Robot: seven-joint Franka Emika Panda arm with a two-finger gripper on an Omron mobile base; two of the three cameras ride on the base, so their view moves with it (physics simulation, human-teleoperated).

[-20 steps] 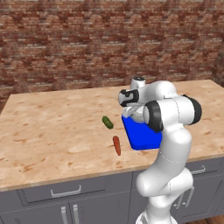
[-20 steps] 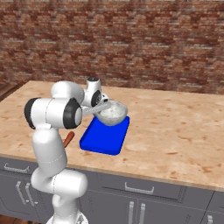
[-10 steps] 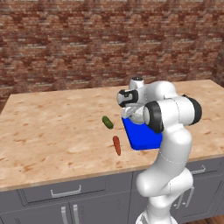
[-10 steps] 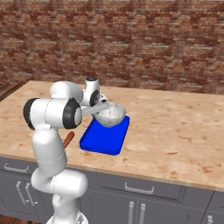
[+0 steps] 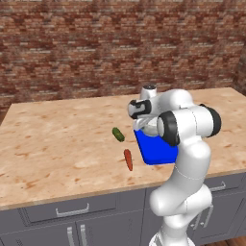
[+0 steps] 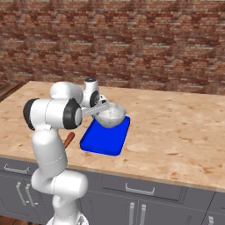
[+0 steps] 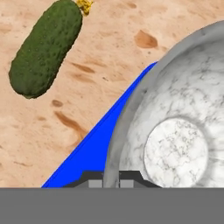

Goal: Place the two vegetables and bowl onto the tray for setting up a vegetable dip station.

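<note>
Above the far end of the blue tray (image 6: 105, 139), the gripper (image 7: 111, 180) is closed on the rim of the grey-white bowl (image 6: 110, 115), holding it clear of the tray surface. On the wooden counter (image 5: 57, 139) to the tray's left lie the green cucumber (image 5: 118, 134) and, nearer the front edge, the orange carrot (image 5: 128, 159), both apart from the tray.

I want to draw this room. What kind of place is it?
It looks like a kitchen: a long wooden countertop over grey drawers, a brick wall behind, and food things out, like a cucumber, carrot and bowl.
</note>
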